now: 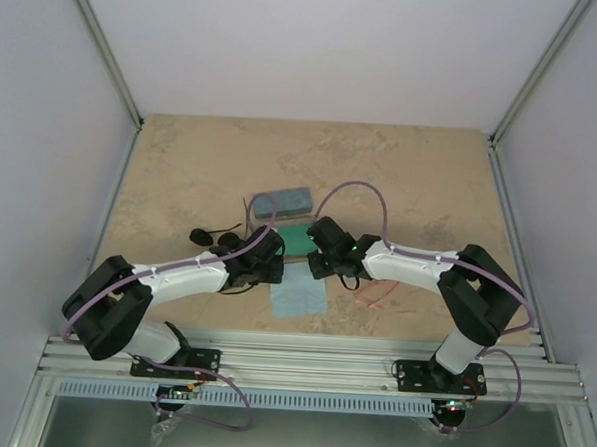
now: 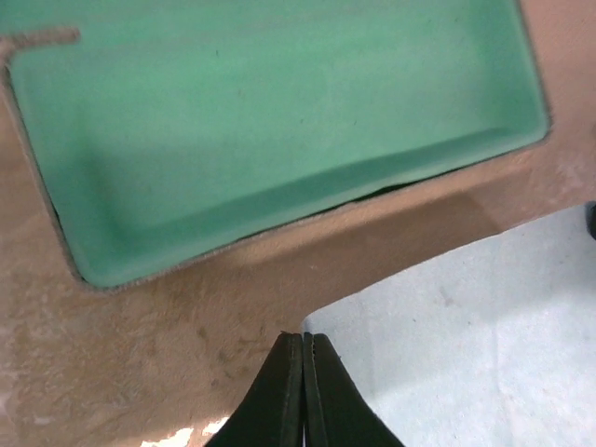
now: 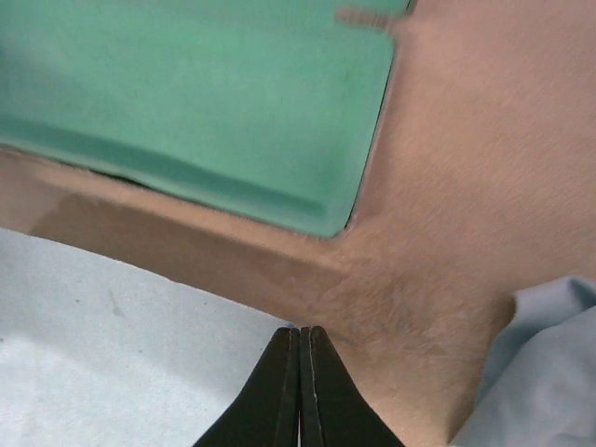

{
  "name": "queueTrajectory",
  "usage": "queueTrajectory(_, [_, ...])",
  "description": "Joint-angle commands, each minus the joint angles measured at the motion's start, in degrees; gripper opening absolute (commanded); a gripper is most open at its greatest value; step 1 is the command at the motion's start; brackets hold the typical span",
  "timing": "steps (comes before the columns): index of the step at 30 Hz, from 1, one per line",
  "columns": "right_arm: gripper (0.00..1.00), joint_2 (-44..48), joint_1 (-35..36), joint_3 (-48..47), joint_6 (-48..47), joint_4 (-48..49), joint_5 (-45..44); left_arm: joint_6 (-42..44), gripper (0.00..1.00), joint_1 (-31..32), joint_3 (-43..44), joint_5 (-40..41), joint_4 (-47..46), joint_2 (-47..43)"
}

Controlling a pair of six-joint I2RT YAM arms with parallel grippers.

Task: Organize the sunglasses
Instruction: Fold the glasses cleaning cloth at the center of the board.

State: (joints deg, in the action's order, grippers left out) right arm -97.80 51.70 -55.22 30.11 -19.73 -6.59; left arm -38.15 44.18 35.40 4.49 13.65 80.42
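The left gripper [image 2: 304, 340] and right gripper [image 3: 300, 331] are both pinched shut on nothing at the far edge of a blue cloth [image 2: 466, 326], an open green-lined case [image 2: 279, 121] just ahead, the black sunglasses [image 1: 202, 236] left of the left one, the red sunglasses [image 1: 375, 294] right of the right one.
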Motion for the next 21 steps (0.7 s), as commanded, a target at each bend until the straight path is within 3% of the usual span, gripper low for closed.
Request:
queueTrajectory(1, [0.01, 3.5, -0.7, 0.9, -1.4, 3.7, -1.6, 2.1, 0.0, -1.0, 1.3, 2.0, 0.2, -3.1])
queueTrajectory(21, [0.0, 6.2, -1.6, 6.0, 0.7, 4.2, 3.8, 7.9, 0.0, -1.5, -5.2, -9.5, -4.7, -8.4])
